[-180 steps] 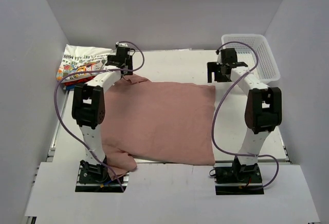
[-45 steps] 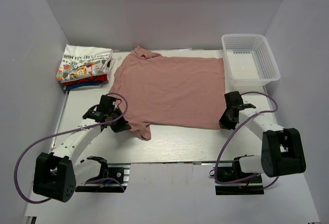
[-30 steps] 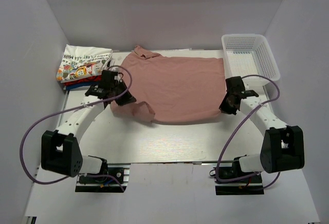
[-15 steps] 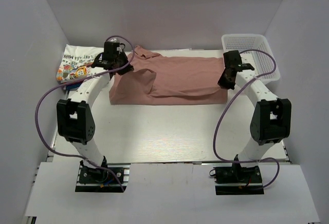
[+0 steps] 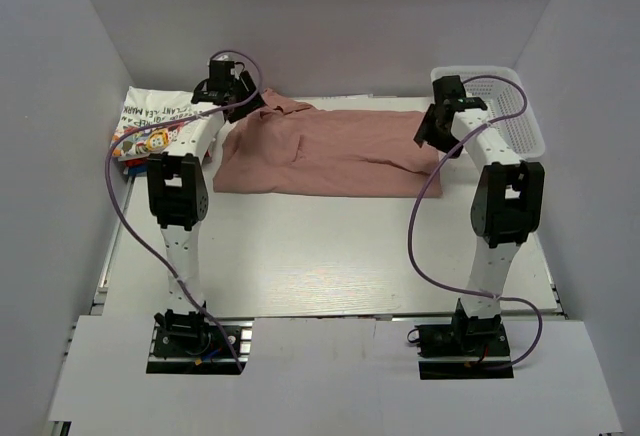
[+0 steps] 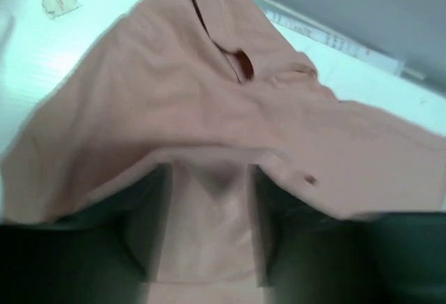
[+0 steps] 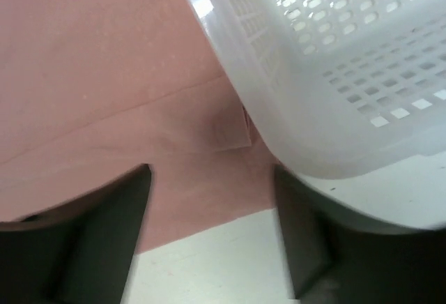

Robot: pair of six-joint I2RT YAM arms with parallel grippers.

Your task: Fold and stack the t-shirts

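The dusty-pink tee lies folded in half across the far part of the table, collar at its far left. My left gripper is over its far left corner near the collar. In the left wrist view the jaws stand apart, with a fold of pink cloth lying below the fingertips. My right gripper is at the tee's far right corner, beside the basket. It is open and empty, just above the pink hem. Folded white printed, red and blue tees are stacked at far left.
The white mesh basket stands at far right and fills the top right of the right wrist view, close to the right finger. Grey walls enclose three sides. White table shows in front of the tee.
Both grippers carried the tee's near edge to the far edge, folding it in half. The right gripper has let go of the hem, and the left jaws have parted.
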